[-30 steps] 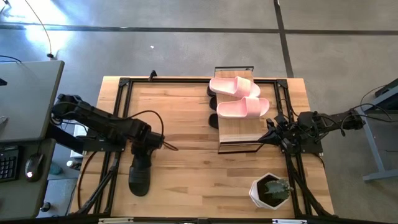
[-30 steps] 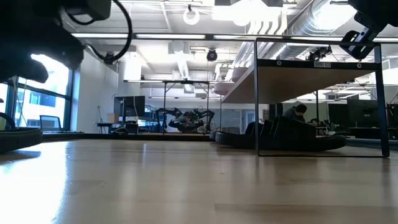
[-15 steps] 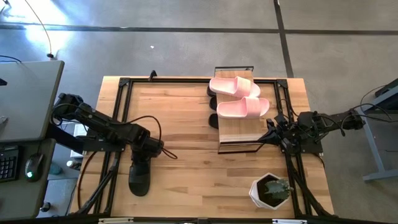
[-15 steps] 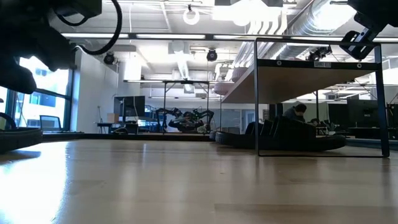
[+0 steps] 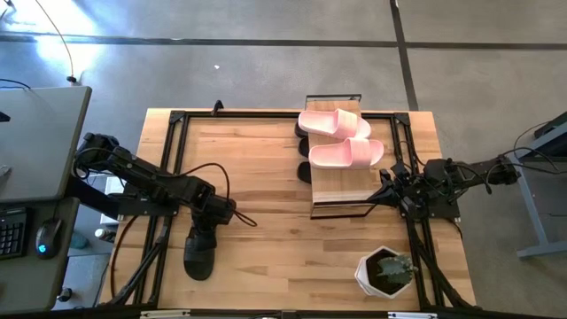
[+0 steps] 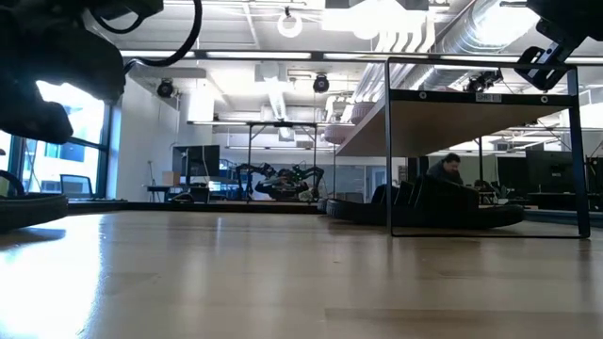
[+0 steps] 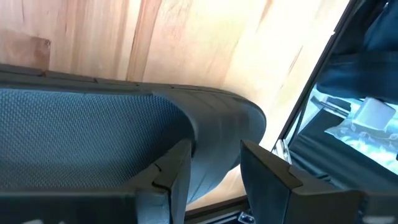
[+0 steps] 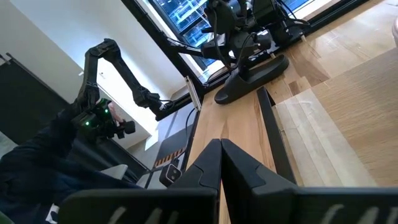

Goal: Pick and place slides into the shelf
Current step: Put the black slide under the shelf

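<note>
Since a second earlier the left gripper (image 5: 206,232) had slid a little toward the front edge of the desk (image 5: 266,168) and lowered over the near black slide (image 5: 199,251), its jaws part-open astride the strap without visibly clamping it. That slide lay close to the desk's left front corner, long axis running front to back, with bare wood open between it and the shelf (image 5: 339,182), where two pink slides (image 5: 341,137) lay crosswise. The right gripper (image 5: 386,193) waited beside the shelf with its jaws closed, empty.
</note>
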Motion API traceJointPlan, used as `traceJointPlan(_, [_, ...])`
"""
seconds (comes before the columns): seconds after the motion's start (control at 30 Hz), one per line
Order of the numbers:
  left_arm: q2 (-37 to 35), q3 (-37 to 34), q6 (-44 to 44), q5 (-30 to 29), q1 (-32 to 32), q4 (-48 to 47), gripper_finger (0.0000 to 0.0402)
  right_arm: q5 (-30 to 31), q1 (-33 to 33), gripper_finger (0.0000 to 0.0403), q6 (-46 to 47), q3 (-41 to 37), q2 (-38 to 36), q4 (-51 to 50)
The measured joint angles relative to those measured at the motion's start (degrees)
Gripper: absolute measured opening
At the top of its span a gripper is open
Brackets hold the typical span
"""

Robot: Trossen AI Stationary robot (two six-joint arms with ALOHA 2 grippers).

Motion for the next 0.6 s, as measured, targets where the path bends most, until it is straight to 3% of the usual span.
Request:
traceJointPlan(0.37, [0.0, -1.0, 1.8, -1.9, 0.0, -0.2, 0.0124, 0.0, 0.0, 0.0, 0.0, 0.0, 0.0, 0.0])
traceJointPlan(0.6, [0.0, -4.2, 1.5, 1.8, 0.0, 0.9, 0.0124, 0.0, 0.0, 0.0, 0.1, 0.0, 0.0, 0.0])
